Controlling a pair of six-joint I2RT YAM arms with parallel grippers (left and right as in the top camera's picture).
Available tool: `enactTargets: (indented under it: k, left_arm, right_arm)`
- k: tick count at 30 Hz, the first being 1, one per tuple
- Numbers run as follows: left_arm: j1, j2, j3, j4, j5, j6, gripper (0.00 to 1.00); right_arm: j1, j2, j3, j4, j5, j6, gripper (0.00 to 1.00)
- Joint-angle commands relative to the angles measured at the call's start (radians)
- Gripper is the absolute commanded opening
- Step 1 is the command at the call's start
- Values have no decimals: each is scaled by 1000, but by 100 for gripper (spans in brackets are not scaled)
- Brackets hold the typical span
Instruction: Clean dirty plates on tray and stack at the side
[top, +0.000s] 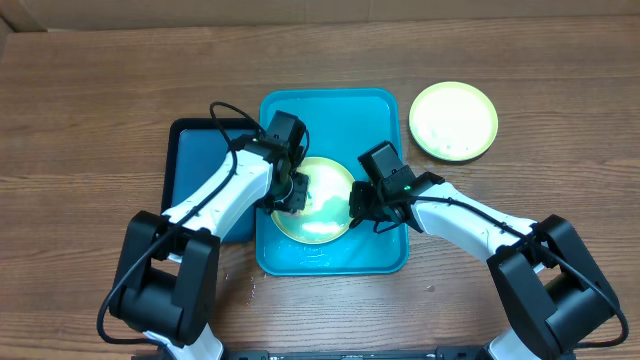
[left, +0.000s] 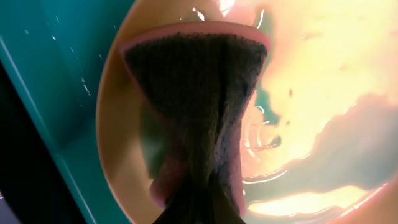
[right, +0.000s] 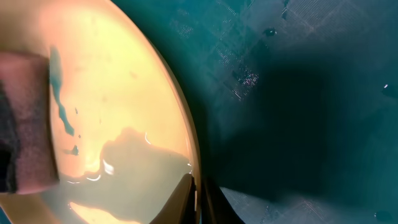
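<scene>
Left claw (top: 290, 195) is clamped on a pink sponge (left: 199, 112), pressing the wet plate (top: 325, 218). Right claw (top: 353, 208) pinches its rim. It lies flat in the near half of the tray (top: 330, 108), which runs lengthwise away from the robot. A second plate (top: 453, 120) sits right of the tray on the wooden table (top: 100, 100).

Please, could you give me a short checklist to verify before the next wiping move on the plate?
1. Left claw shut on the sponge: ok.
2. Sponge resting on the plate: ok.
3. Right claw pinching the plate's rim: ok.
4. Plate free of blue smudge: not ok, streaks show.
5. Plate inside the tray: ok.
6. Plate's underside clean: cannot tell.
</scene>
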Motion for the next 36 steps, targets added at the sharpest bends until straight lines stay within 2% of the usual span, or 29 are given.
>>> enactTargets:
  k: [1, 8, 13, 16, 22, 28, 36]
  left_arm:
    - [0, 52, -6, 22, 41, -10, 4]
    - [0, 94, 6, 40, 381, 87, 4]
    - [15, 60, 105, -8, 423, 89, 4]
    - [22, 27, 172, -46, 410, 97, 4]
    - [15, 7, 229, -108, 255, 95, 4]
    - [-1, 14, 153, -109, 61, 42, 4]
    - [-1, 21, -3, 18, 22, -5, 4]
  right_arm:
    - [6, 5, -2, 8, -5, 0, 7]
    - [6, 5, -2, 7, -5, 0, 7]
    - [6, 5, -2, 7, -5, 0, 7]
    - [6, 5, -2, 6, -5, 0, 7]
    - [6, 5, -2, 6, -5, 0, 7]
    - [6, 5, -2, 6, -5, 0, 7]
    - [6, 5, -2, 7, -5, 0, 7]
